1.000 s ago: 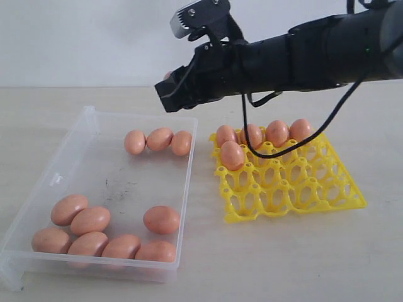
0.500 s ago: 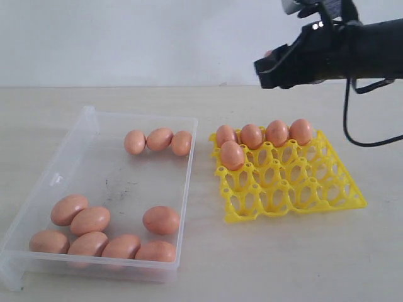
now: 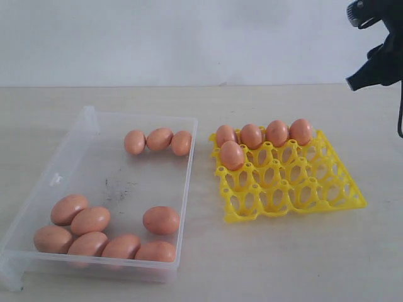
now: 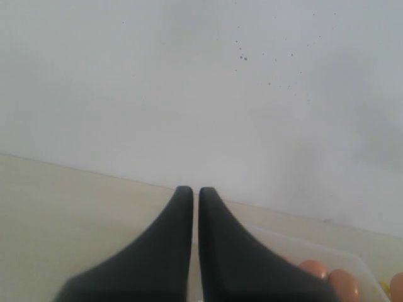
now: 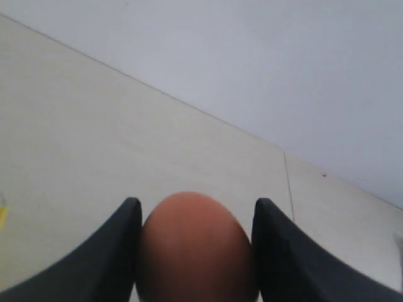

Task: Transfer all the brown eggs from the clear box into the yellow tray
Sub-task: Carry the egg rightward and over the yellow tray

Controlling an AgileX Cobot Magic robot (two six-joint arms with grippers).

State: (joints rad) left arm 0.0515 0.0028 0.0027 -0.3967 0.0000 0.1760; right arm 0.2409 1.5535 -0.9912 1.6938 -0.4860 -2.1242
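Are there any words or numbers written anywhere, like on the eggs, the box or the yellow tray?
None: no word, number, label or sign can be read in any view.
The eggs, the held egg, the box and the tray are all plain.
The dark specks on the box floor are dirt marks, not letters.

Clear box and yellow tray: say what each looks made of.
Clear box: likely thin plastic, glossy and see-through; the table shows through its walls. Yellow tray: likely moulded plastic, opaque with a slight sheen; an even bright colour and a thin open lattice.
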